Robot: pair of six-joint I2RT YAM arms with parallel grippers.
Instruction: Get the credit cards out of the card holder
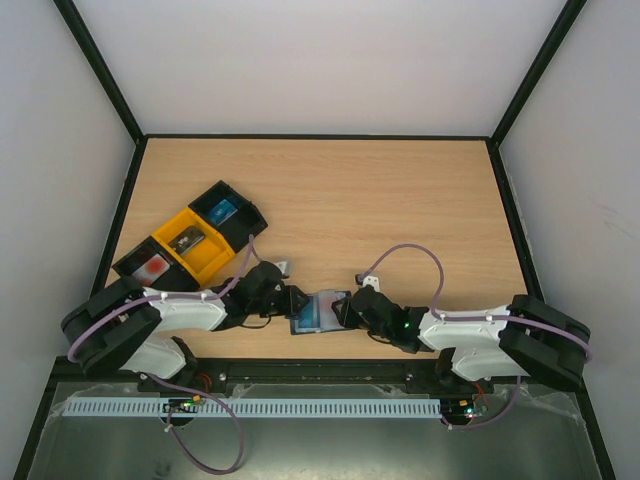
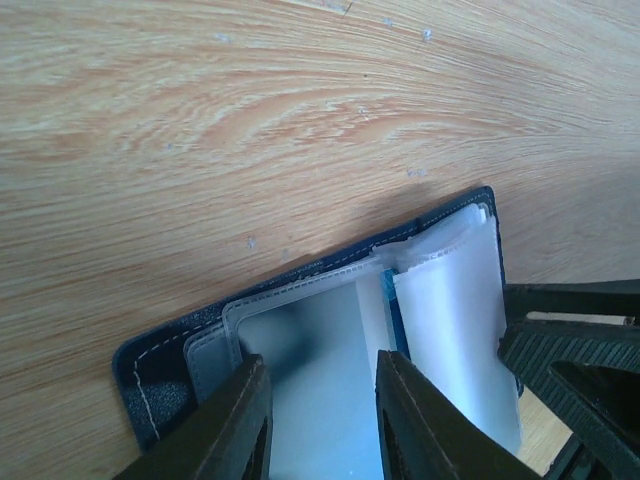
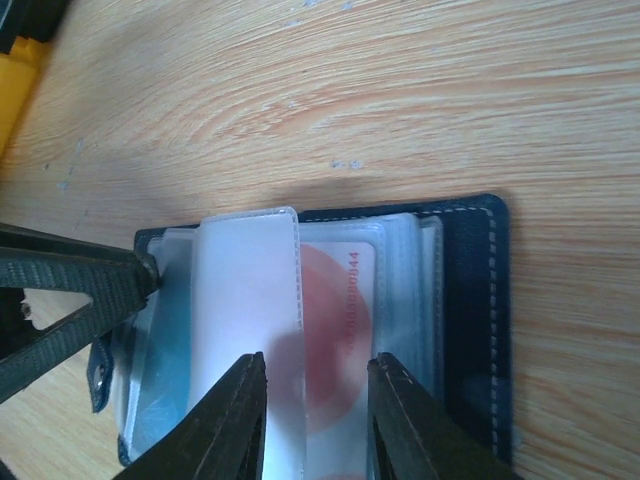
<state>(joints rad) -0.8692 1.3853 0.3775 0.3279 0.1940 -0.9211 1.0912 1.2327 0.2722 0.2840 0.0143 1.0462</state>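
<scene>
The card holder [image 1: 318, 312] lies open on the wood near the front edge, between both grippers. In the left wrist view its navy cover [image 2: 165, 375] shows, with clear sleeves and a blue card edge [image 2: 396, 318] under them. My left gripper [image 2: 322, 425] is open, its tips spread over a clear sleeve. In the right wrist view a pinkish-red credit card [image 3: 340, 320] sits inside a sleeve and a light blue card [image 3: 165, 370] lies at the left. A clear flap [image 3: 250, 290] stands up between them. My right gripper [image 3: 316, 425] is open, straddling that flap and the red card.
A row of open tray boxes stands at the back left: a black one [image 1: 228, 208], a yellow one [image 1: 193, 240] and another black one [image 1: 148, 265], each with something in it. Black-edged walls [image 1: 128, 190] close the table's sides and back.
</scene>
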